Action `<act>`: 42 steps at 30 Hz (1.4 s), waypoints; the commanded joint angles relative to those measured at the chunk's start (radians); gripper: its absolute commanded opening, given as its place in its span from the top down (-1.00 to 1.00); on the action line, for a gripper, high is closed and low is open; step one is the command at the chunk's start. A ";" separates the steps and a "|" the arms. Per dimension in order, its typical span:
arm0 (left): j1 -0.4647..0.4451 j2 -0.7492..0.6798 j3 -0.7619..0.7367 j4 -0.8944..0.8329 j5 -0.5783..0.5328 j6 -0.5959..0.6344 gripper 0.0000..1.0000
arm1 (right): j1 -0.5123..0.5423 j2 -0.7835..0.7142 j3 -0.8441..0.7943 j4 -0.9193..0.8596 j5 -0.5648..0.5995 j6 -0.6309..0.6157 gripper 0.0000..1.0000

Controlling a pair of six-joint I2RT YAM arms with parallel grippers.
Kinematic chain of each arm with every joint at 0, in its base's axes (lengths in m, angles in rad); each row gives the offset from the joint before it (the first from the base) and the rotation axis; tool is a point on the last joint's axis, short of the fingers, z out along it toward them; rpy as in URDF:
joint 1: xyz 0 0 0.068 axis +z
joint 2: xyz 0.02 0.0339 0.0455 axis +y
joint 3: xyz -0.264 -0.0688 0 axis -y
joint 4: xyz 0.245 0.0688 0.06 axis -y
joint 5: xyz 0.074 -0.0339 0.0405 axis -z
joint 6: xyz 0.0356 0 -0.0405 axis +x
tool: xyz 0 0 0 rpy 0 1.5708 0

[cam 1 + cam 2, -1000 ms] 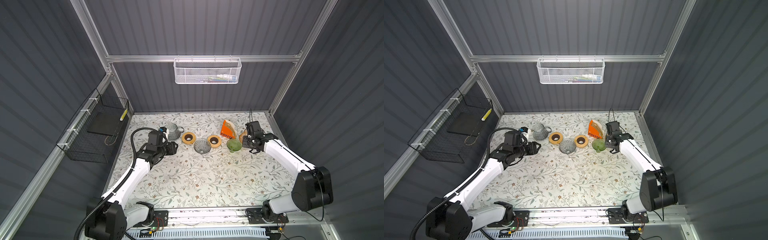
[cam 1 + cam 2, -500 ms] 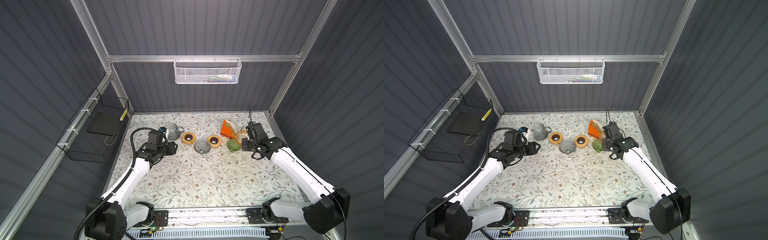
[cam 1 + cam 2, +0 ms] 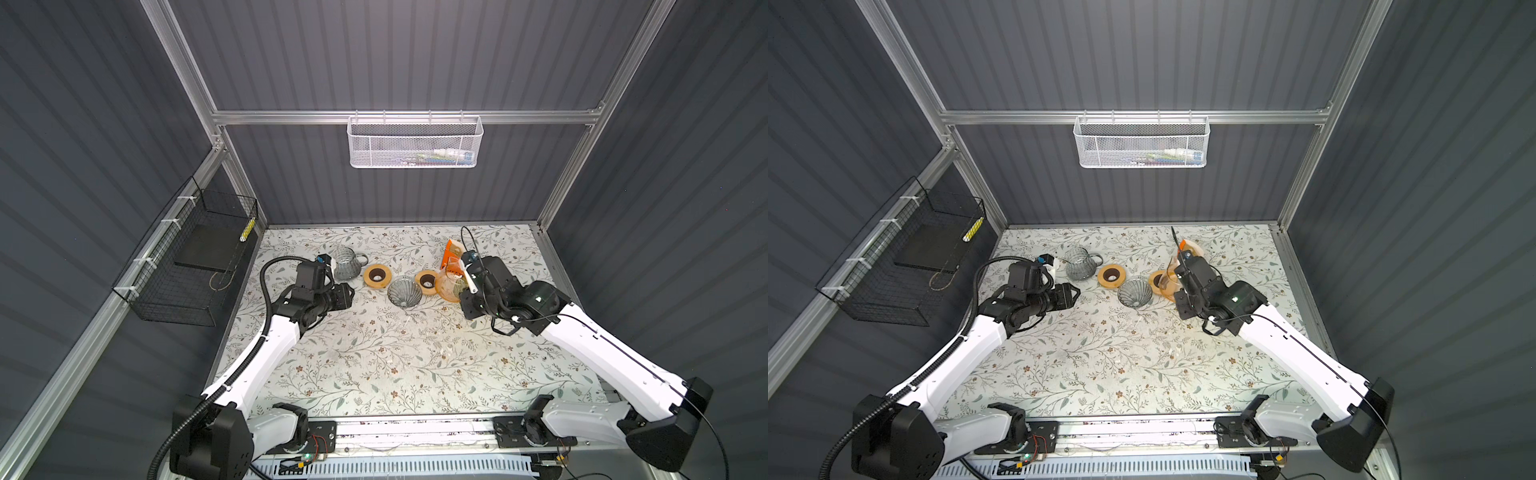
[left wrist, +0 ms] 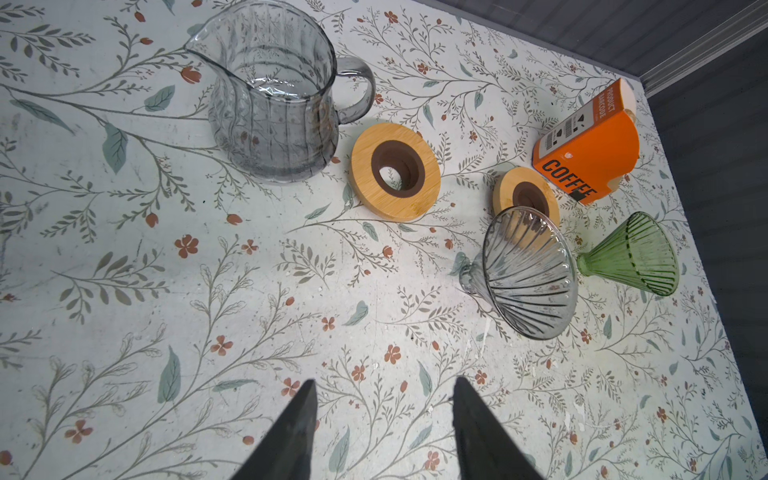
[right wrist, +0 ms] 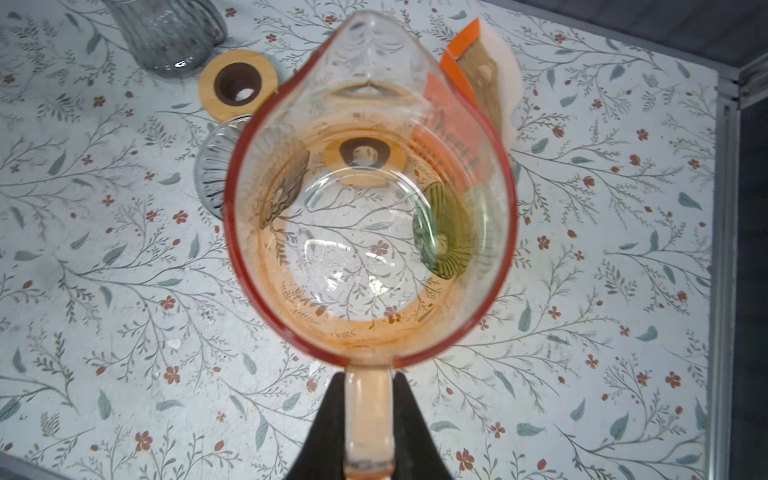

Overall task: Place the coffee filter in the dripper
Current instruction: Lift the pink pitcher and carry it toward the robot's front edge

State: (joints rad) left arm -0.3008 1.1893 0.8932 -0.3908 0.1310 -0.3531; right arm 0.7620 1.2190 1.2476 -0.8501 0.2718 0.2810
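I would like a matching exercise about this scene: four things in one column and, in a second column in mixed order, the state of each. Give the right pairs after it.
Column 1
1. orange pitcher
2. grey pitcher
3. green dripper
4. left gripper

Column 2
A. open, holding nothing
B. lying on its side on the table
C. held by its handle in the right gripper
D. standing upright on the table

Right pairs: 1-C, 2-D, 3-B, 4-A
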 commanded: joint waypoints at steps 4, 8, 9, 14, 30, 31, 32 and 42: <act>-0.004 -0.031 0.011 -0.050 -0.014 -0.036 -0.06 | 0.179 0.071 0.062 0.028 -0.016 -0.044 1.00; -0.004 -0.063 -0.007 -0.082 -0.032 -0.044 -0.06 | 0.282 0.128 0.082 0.050 -0.014 -0.076 1.00; -0.004 -0.070 -0.011 -0.092 -0.040 -0.043 -0.06 | 0.300 0.136 0.075 0.069 -0.025 -0.081 1.00; -0.004 -0.102 -0.028 -0.132 -0.069 -0.043 -0.06 | 0.382 0.159 0.015 0.194 -0.078 -0.109 1.00; -0.004 -0.103 -0.033 -0.176 -0.102 -0.017 -0.07 | 0.496 0.200 -0.180 0.470 -0.186 -0.173 1.00; -0.004 -0.098 -0.034 -0.172 -0.103 -0.017 -0.07 | 0.501 0.204 -0.191 0.498 -0.197 -0.173 1.00; -0.004 -0.093 -0.037 -0.166 -0.102 -0.017 -0.07 | 0.507 0.206 -0.202 0.514 -0.213 -0.175 1.00; -0.004 -0.067 -0.035 -0.140 -0.115 -0.017 -0.07 | 0.533 0.256 -0.227 0.562 -0.215 -0.193 1.00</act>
State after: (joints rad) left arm -0.3008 1.1179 0.8722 -0.5392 0.0326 -0.3862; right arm 1.2922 1.4620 1.0157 -0.3447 0.0582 0.1101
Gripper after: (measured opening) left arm 0.534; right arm 0.170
